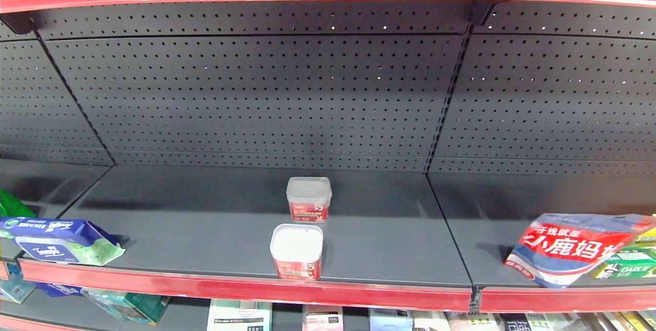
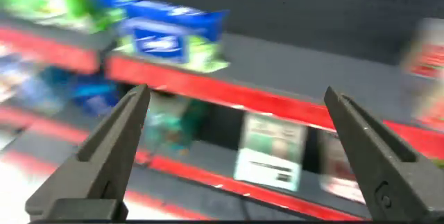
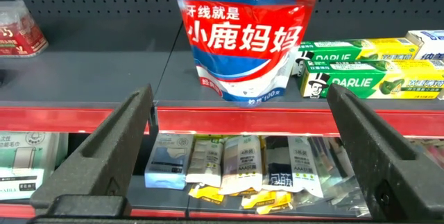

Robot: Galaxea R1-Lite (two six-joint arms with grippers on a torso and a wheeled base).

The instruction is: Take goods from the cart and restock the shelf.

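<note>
**Empty-handed, jaws wide**

On the shelf [image 1: 205, 218], the front tub [image 1: 296, 251] sits at the red lip. The rear tub [image 1: 309, 199] stands just behind the front tub, not touching it. The wipes pack [image 1: 56, 239] lies well to the front tub's left, the pouch [image 1: 569, 246] well to its right. Your left gripper [image 2: 236, 93] and right gripper [image 3: 241, 92] are both spread wide, holding nothing.

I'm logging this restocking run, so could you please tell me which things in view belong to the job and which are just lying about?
Job, likely: shelf; back tub; front tub; left pincer, open and empty; right pincer, open and empty.
Lying about: blue wipes pack; red-and-blue pouch; green boxes; lower-shelf packets.
</note>
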